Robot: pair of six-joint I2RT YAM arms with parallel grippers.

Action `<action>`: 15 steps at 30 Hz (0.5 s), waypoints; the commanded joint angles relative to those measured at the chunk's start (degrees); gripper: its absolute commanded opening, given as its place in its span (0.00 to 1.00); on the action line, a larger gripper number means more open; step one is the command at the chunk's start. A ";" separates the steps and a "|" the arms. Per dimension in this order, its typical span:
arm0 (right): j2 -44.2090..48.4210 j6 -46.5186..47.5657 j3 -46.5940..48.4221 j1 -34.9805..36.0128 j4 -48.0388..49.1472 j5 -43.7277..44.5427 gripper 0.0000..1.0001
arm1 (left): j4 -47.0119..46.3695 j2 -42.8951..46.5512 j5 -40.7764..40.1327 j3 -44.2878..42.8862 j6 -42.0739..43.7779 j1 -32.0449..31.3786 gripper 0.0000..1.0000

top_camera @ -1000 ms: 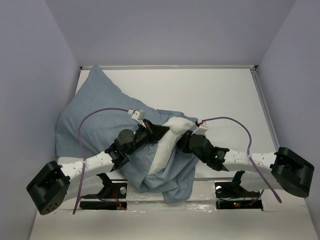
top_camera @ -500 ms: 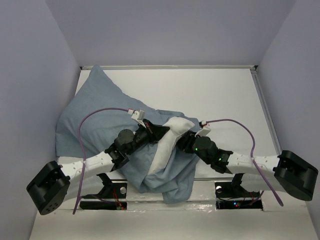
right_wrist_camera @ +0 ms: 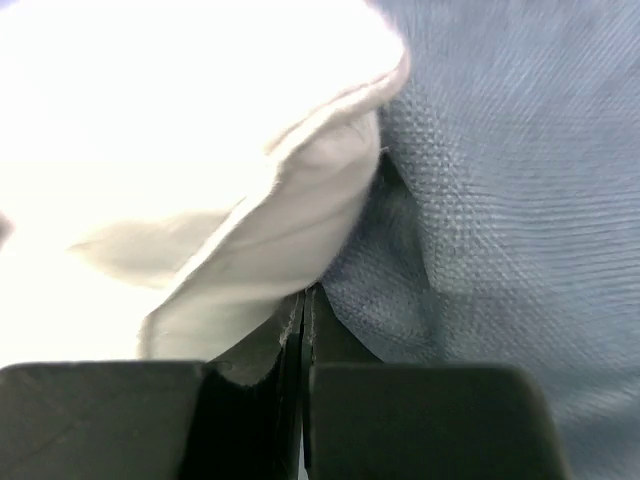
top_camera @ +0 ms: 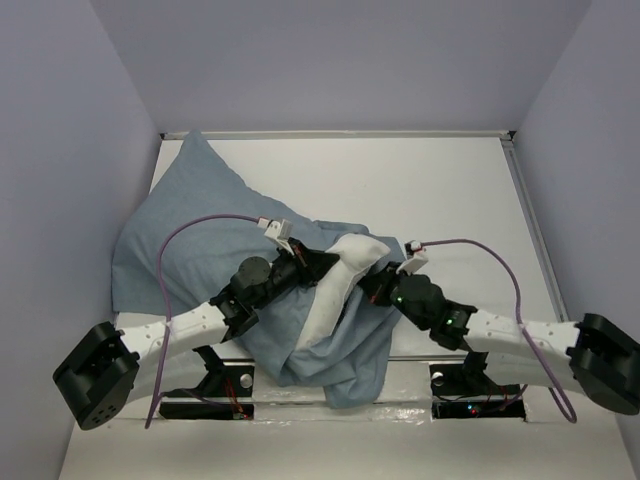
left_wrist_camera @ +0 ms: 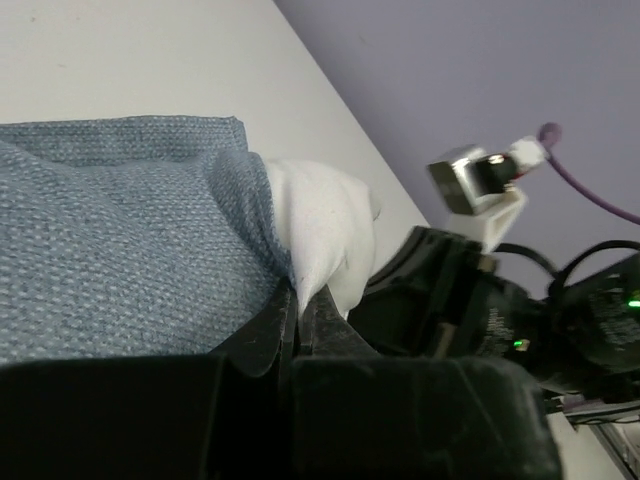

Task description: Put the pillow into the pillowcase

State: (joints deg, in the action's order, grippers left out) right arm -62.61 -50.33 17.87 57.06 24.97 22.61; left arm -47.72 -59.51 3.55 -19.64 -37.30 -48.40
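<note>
The blue-grey pillowcase (top_camera: 190,230) lies bunched over the left half of the table. The white pillow (top_camera: 340,285) pokes out of it between the two arms. My left gripper (top_camera: 322,264) sits at the pillow's left side. In the left wrist view its jaws (left_wrist_camera: 298,295) are shut where the pillowcase hem (left_wrist_camera: 262,215) runs down into them, with the pillow's white cloth (left_wrist_camera: 325,220) pressed at the same spot. My right gripper (top_camera: 378,288) is at the pillow's right side. In the right wrist view it (right_wrist_camera: 305,295) is shut, its tips at the fold between pillow (right_wrist_camera: 150,130) and pillowcase (right_wrist_camera: 520,180).
Bare white table (top_camera: 430,190) stretches to the back and right, bounded by a raised rim (top_camera: 525,200) and purple walls. Purple cables (top_camera: 200,225) loop above both arms. The right arm's wrist (left_wrist_camera: 470,310) is close beside my left gripper.
The right arm has risen a little beside the pillow. Its gripper closed against the pillow's edge. The left arm has stayed put.
</note>
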 commanded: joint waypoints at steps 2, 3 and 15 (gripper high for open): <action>22.89 5.75 -0.64 0.07 -13.05 6.83 0.00 | 9.65 -0.70 -8.99 -5.15 7.58 0.93 0.00; 26.80 6.72 -0.64 0.07 -15.28 7.09 0.00 | 9.84 -1.92 -8.30 -4.97 8.37 1.81 0.00; 55.14 25.78 11.39 0.07 -27.01 12.57 0.00 | 5.19 -16.42 -4.95 -1.89 7.24 1.57 0.00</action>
State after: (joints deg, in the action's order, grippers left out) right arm -9.80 -36.03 21.34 57.12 -10.28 32.88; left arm -46.72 -70.98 2.96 -23.81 -32.40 -46.85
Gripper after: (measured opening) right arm 0.010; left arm 0.040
